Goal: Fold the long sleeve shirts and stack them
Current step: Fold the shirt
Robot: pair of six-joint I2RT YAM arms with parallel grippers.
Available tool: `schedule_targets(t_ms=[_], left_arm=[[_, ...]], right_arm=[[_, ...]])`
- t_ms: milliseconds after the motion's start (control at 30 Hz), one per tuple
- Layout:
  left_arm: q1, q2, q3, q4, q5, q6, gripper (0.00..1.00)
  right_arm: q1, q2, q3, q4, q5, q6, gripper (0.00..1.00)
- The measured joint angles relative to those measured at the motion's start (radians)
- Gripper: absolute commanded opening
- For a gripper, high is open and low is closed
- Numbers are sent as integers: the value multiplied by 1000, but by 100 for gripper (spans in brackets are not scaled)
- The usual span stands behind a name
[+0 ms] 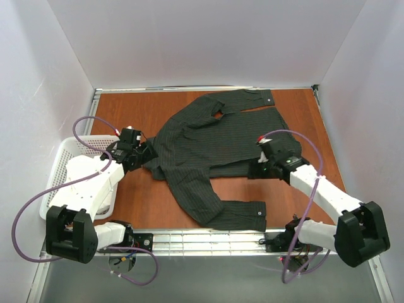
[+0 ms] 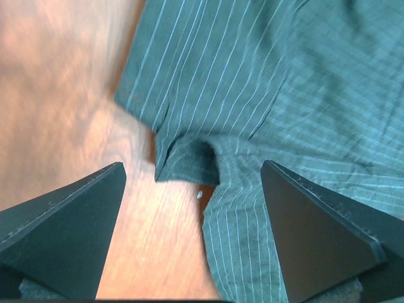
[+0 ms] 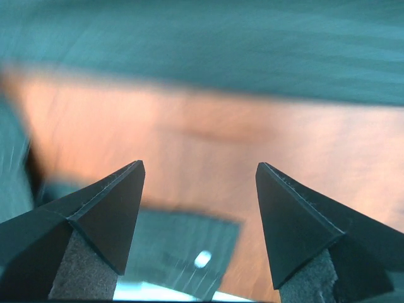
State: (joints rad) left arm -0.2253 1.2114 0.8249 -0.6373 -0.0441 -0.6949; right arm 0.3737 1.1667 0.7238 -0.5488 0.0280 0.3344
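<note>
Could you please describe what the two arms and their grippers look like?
The left arm and right arm have white shells with bulky black joint housings. A purple cable loops loosely along each. The left gripper and right gripper carry black, wedge-shaped fingers tapering to points, with grey textured padding near their bases.

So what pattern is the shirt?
The shirt is dark charcoal with fine pale pinstripes; left wrist view.

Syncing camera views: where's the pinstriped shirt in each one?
Top external: shirt spread across the centre.
Left wrist: fills the upper right, one corner at lower centre.
Right wrist: blurred band along the top; cuff at bottom.
Shared landmark: brown tabletop.
</note>
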Motion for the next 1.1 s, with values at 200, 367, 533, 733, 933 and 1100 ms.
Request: schedule_targets(t_ms=[200,367,533,733,933,1100], left_arm=[[0,-56,26,19,-75,107,83],[0,-82,-26,85,-119,149,82],[0,-88,-100,115,-149,164,82],[0,-102,-108,132,-172,174,82],[0,-108,-108,145,-189,176,82],[0,-110,-108,145,-195,179,82]], right_arm=[[361,-88,-2,-83,-36,-23,66],[570,-78,-22,-99,-61,7,66],[716,16,-84,-119,-31,76,66],[783,116,-87,-134,33,120,47],[824,184,-47,-161,105,138,12],[851,220,-16,-176,129,155,1]])
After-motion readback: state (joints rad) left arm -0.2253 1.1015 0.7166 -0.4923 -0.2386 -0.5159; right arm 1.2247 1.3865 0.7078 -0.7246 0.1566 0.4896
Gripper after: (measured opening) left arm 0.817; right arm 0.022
